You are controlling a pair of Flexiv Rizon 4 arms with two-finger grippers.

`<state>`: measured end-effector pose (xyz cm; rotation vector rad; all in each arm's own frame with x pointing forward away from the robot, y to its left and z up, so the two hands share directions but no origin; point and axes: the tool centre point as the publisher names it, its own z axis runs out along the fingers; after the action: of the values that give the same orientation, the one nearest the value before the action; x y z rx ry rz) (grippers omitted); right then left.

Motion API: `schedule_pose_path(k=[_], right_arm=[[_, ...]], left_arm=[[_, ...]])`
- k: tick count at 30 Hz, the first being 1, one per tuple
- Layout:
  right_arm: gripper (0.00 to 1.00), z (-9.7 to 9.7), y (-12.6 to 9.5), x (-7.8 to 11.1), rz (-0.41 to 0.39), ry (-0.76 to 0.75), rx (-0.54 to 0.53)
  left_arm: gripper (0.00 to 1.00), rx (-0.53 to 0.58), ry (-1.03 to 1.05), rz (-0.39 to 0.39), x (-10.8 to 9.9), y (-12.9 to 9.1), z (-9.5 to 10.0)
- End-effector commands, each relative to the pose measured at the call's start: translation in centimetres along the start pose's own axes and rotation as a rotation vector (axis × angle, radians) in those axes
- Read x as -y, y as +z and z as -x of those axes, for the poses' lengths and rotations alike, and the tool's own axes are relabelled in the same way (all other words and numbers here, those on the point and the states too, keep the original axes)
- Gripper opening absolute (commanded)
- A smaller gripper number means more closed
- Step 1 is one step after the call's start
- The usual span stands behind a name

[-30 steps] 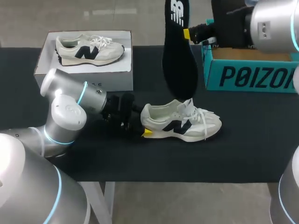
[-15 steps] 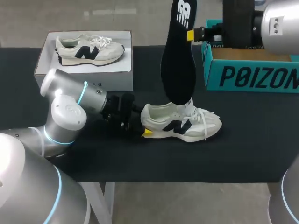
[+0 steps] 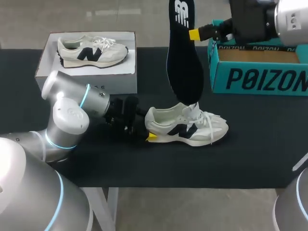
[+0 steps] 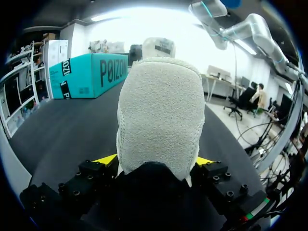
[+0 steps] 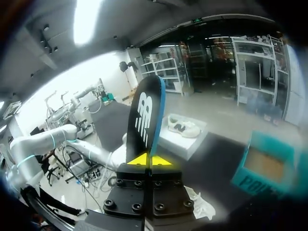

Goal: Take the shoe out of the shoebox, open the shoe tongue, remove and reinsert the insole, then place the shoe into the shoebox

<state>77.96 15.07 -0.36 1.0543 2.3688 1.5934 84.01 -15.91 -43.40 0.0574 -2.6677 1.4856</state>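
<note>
A black desk [image 3: 255, 144] carries a white shoe [image 3: 187, 126] near its middle. The left pincer [image 4: 155, 160] is clamped on the shoe's heel, with a yellow tip on each side. Above the shoe, the right pincer [image 3: 193, 34] pinches a dark insole [image 3: 184, 62], whose lower end hangs well above the shoe's opening. Behind the shoe to the left, a white box [image 3: 48, 72] holds a second shoe [image 3: 91, 52]. Behind it to the right stands an open teal shoebox [image 3: 260, 79].

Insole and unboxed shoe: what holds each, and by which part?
Right end effector pinches the insole by its logo-end edge; left end effector clamps the shoe by its heel.
</note>
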Motion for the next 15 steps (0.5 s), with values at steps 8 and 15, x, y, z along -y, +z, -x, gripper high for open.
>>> schedule_pose_path(k=[8,15], right_arm=[[0.00,1.0,1.0,-0.1,0.119,0.059,-0.089],[0.00,-2.4,-1.1,-0.7,0.137,0.006,-0.281]], left_arm=[[0.00,-0.001,0.000,0.000,-0.1,0.1,0.0],[0.00,-0.001,0.000,0.000,-0.1,0.1,0.0]])
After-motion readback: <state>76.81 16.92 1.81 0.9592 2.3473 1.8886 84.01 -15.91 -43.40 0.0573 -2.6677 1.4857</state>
